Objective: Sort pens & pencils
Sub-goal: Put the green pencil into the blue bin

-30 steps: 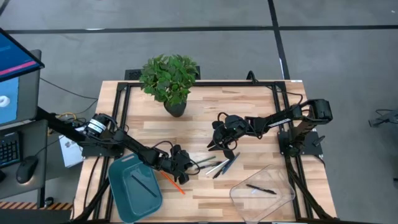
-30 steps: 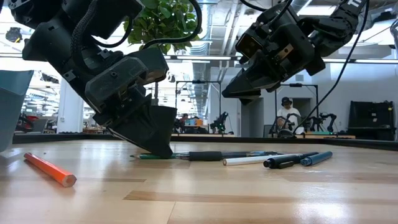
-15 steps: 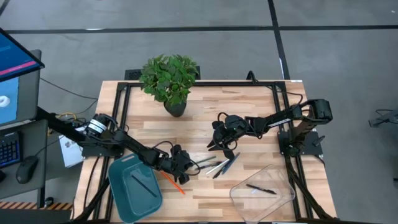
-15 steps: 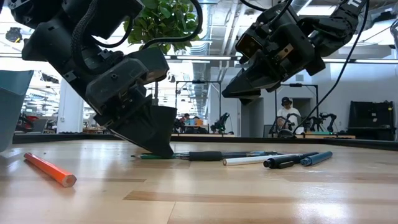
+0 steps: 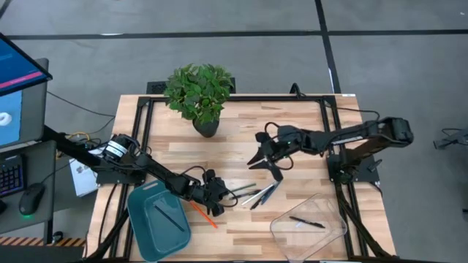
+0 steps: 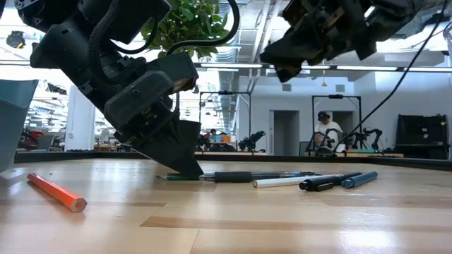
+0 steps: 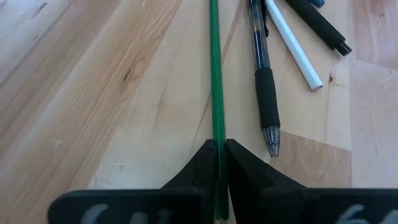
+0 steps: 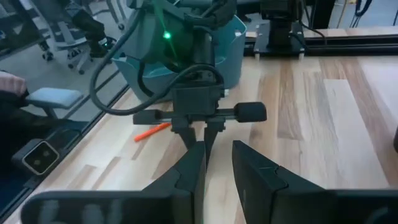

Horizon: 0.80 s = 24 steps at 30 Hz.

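Observation:
A thin green pencil (image 7: 214,74) lies on the wooden table with my left gripper (image 7: 217,152) shut on its near end; that gripper's tips are down at the tabletop (image 6: 189,171). Beside it lie a clear pen with a black grip (image 7: 262,81), a whitish one (image 7: 292,43), a black one (image 7: 320,28) and a blue one (image 6: 360,179). An orange pencil (image 5: 205,215) lies alone near the teal tray (image 5: 139,219). My right gripper (image 5: 265,169) hangs open above and beyond the pens, nothing between its fingers (image 8: 193,168). My left gripper pinches the green pencil's end (image 7: 216,144) between its two fingertips. The fingers slant down from the table's left and lie roughly along the pencil. The pencil lies flat on the table, stretching away from the fingers.
The teal tray at the near left holds a dark pen (image 5: 170,218). A clear container (image 5: 325,235) at the near right holds a black pen (image 5: 306,222). A potted plant (image 5: 199,91) stands at the far edge. A person sits in the room behind (image 6: 325,130).
My right gripper has risen clear above the pens and drawn back a little toward the table's far right, mostly in the last half second. The pens and pencils have kept their places.

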Each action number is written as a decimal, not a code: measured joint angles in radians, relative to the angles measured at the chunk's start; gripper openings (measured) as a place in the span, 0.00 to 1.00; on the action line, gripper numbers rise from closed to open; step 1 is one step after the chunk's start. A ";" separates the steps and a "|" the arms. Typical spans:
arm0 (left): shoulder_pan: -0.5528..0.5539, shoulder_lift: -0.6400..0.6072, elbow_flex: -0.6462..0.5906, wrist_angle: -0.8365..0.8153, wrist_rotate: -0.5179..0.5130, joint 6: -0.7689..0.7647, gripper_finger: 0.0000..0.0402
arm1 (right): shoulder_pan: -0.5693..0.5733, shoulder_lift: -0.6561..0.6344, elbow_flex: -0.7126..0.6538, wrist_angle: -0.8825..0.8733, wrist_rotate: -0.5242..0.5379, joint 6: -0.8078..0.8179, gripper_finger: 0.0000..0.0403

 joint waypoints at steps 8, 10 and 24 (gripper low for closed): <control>0.000 0.000 0.001 0.003 -0.011 0.014 0.03 | -0.004 -0.059 0.000 -0.126 0.000 0.001 0.26; 0.000 0.000 0.001 0.005 -0.014 0.023 0.03 | -0.004 -0.058 0.000 -0.148 0.000 0.000 0.26; 0.001 -0.156 -0.001 -0.136 -0.116 0.059 0.03 | -0.004 -0.058 0.000 -0.154 0.000 0.000 0.26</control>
